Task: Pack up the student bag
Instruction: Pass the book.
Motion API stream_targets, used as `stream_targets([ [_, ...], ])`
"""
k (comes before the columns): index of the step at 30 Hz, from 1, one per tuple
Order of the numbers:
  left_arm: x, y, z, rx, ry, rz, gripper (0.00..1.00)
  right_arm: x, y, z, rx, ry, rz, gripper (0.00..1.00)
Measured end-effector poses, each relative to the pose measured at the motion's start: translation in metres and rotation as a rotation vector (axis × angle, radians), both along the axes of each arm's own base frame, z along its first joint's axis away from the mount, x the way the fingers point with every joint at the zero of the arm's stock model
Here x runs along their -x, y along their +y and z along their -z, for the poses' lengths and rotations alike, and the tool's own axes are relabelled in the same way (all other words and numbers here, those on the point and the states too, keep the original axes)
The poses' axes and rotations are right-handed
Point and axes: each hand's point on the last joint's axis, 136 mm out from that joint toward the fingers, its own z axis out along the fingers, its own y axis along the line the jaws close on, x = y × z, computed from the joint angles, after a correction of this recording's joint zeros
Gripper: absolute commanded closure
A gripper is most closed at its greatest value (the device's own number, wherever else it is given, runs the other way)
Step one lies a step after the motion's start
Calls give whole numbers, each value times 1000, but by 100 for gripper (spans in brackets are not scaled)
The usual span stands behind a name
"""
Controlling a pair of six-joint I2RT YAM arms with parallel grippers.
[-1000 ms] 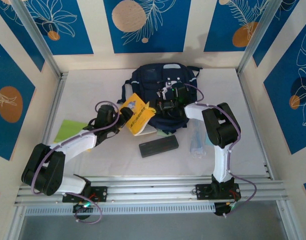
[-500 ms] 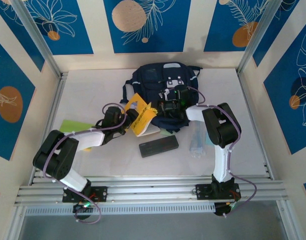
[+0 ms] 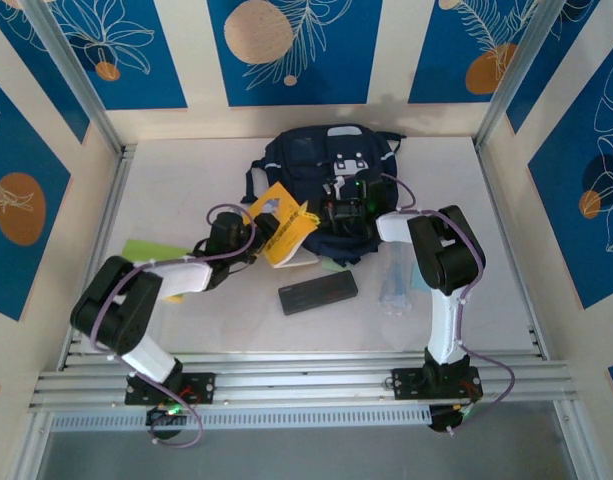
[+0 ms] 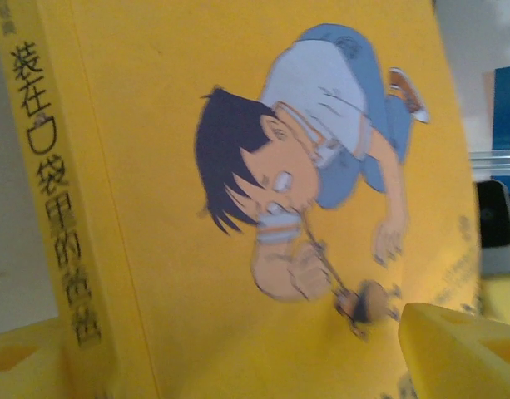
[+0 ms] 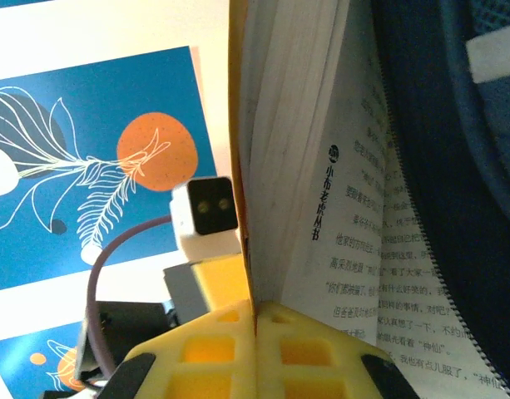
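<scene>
Left gripper point(image 3: 269, 232) spread wide around yellow paperback book point(image 3: 285, 234); right gripper point(image 5: 256, 320) pinched tight on its cover beside navy fabric backpack point(image 3: 316, 160)

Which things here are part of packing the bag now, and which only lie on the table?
In use:
- bag
- yellow book, at the bag's mouth
- left gripper, open around the book
- right gripper, shut on the book's cover

Lying about:
- black case
- green sheet
- clear packet

White-and-black arms point(image 3: 433, 260) — purple cables, yellow fingers point(image 5: 313, 353)
</scene>
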Motion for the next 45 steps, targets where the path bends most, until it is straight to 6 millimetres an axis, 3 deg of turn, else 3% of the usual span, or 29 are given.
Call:
stream_targets([
  [2, 0, -4, 6, 4, 7, 8, 18, 2, -1, 3, 1, 12, 2, 100],
  [3, 0, -6, 6, 9, 6, 9, 26, 3, -1, 4, 1, 18, 2, 100],
  [4, 0, -6, 5, 12, 5, 5, 37, 3, -2, 5, 1, 17, 3, 100],
  [7, -1, -3, 6, 9, 5, -16, 81, -1, -6, 3, -4, 13, 15, 100],
  [9, -1, 0, 6, 5, -1, -25, 98, -2, -9, 3, -4, 16, 19, 79],
  [11, -2, 2, -3, 3, -24, -33, 100, -1, -10, 6, 8, 27, 22, 40],
  [14, 0, 6, -20, -7, -59, -31, 100, 2, -14, 4, 55, 26, 46, 1],
  [18, -1, 11, -46, -23, -115, -21, 100, 11, -23, -14, 185, -21, 105, 1],
  [21, -10, 20, -79, -41, -190, -39, 100, 25, -21, -43, 274, -98, 137, 1],
  [24, -24, 38, -115, -65, -281, -103, 100, 43, -11, -64, 299, -142, 134, 1],
  [28, -41, 57, -152, -97, -377, -185, 100, 64, 14, -67, 286, -122, 105, 1],
  [33, -46, 62, -165, -95, -413, -219, 100, 79, 43, -62, 218, -82, 115, 1],
  [38, -47, 61, -165, -38, -410, -240, 100, 68, 68, -68, 107, -81, 159, 1],
  [41, -46, 60, -164, 3, -406, -247, 100, 57, 81, -64, 44, -80, 181, 12],
  [42, -45, 59, -163, 17, -400, -247, 100, 53, 84, -61, 31, -75, 198, 21],
  [45, -43, 59, -155, 33, -377, -254, 100, 42, 85, -63, -15, -92, 241, 60],
])
